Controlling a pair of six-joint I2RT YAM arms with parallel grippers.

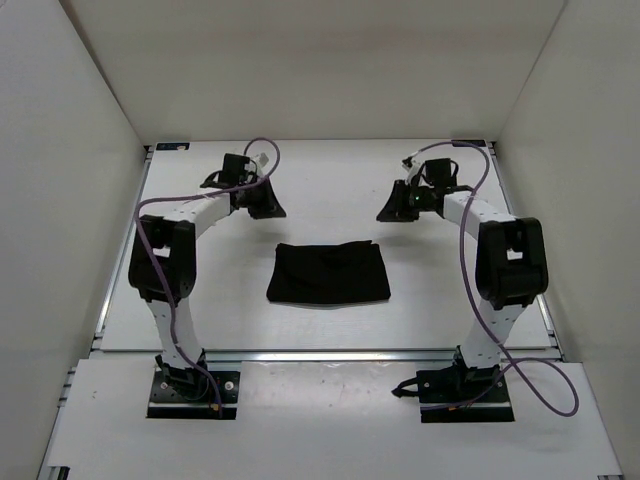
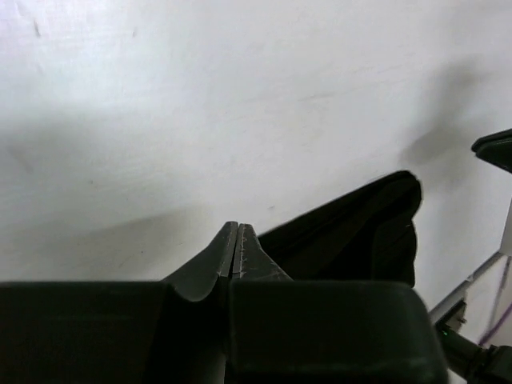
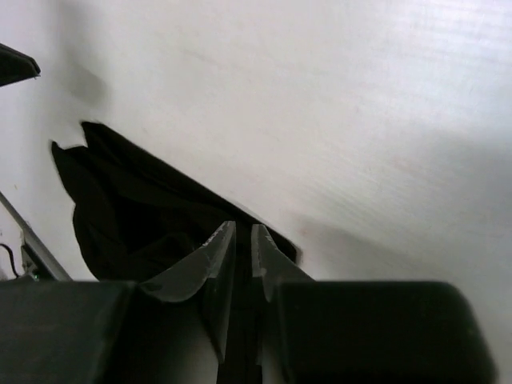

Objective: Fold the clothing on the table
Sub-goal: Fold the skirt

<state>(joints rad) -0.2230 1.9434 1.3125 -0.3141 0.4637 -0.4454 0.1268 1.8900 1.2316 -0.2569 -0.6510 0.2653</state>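
The top view looks down from high above and behind the arms (image 1: 165,262), taking in the whole counter (image 1: 330,325). Both wrist views sit low and close over the far counter, looking past their fingers (image 2: 226,254) inward at the clothing (image 1: 329,272), shared by all three.

No lettering, label, brand, number or sign can be read on the clothing (image 1: 329,272) or the table (image 1: 330,180).

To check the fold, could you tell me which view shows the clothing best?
Top view: the whole clothing lies unobstructed on the table. The left wrist view catches only one end; the right wrist view, a larger part behind its fingers.
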